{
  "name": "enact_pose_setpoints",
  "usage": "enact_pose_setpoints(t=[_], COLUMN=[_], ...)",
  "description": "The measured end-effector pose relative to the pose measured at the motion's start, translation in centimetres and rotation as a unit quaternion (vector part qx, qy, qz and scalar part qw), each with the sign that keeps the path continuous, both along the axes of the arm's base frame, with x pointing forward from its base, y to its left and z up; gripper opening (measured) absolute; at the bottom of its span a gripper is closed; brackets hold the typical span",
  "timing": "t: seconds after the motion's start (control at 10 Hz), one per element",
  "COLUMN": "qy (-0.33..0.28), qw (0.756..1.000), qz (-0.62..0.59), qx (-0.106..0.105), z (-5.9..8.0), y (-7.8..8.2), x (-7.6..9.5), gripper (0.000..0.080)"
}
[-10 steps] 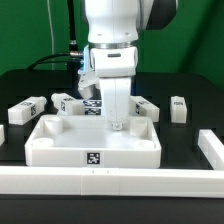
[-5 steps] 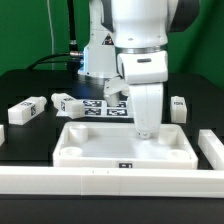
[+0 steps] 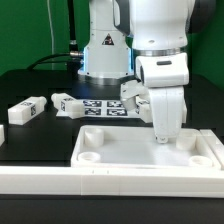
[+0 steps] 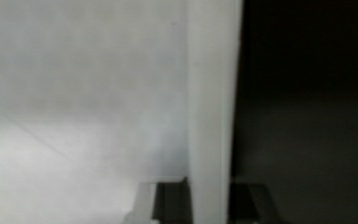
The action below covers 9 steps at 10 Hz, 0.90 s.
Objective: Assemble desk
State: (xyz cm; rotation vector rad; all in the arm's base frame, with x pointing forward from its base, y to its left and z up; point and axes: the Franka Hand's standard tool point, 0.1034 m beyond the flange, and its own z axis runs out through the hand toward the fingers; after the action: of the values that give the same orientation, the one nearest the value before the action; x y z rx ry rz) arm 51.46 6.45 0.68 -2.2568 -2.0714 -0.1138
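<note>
The white desk slab (image 3: pixel 125 150), rimmed and with round corner sockets, lies flat on the black table at the exterior view's right, close behind the long rail. My gripper (image 3: pixel 165 137) comes straight down onto the slab's far rim near its right end and is shut on that rim. In the wrist view the rim wall (image 4: pixel 211 90) runs between my two dark fingers (image 4: pixel 172 205). Two white legs (image 3: pixel 25 110) (image 3: pixel 68 103) lie on the table at the left. Another leg (image 3: pixel 133 92) shows just behind my gripper.
The marker board (image 3: pixel 103 108) lies flat at the back middle. The long low white rail (image 3: pixel 100 180) runs along the table's front edge, right against the slab. The robot's base (image 3: pixel 103 50) stands behind the marker board.
The slab has slid toward the exterior view's right and nearer the front rail, with my gripper moving right along with it. The legs at the left have not moved.
</note>
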Motion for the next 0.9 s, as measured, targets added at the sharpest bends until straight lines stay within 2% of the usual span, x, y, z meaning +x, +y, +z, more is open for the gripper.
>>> enact_pose_setpoints(t=[0.1, 0.2, 0.3, 0.4, 0.5, 0.6, 0.7, 0.9], qy=[0.000, 0.001, 0.001, 0.001, 0.001, 0.002, 0.004, -0.002], qw=[1.000, 1.000, 1.000, 1.000, 1.000, 1.000, 0.999, 0.997], qz=[0.000, -0.001, -0.001, -0.001, -0.002, -0.016, -0.036, -0.080], qx=[0.000, 0.000, 0.000, 0.000, 0.000, -0.002, -0.005, -0.010], z=[0.0, -0.1, -0.1, -0.1, -0.1, 0.5, 1.6, 3.5], y=[0.0, 0.0, 0.0, 0.0, 0.0, -0.1, 0.0, 0.7], x=[0.0, -0.1, -0.1, -0.1, -0.1, 0.1, 0.2, -0.1], gripper=[0.0058, 0.0116, 0.0298, 0.0435, 0.0435, 0.0600, 0.0634, 0.0647])
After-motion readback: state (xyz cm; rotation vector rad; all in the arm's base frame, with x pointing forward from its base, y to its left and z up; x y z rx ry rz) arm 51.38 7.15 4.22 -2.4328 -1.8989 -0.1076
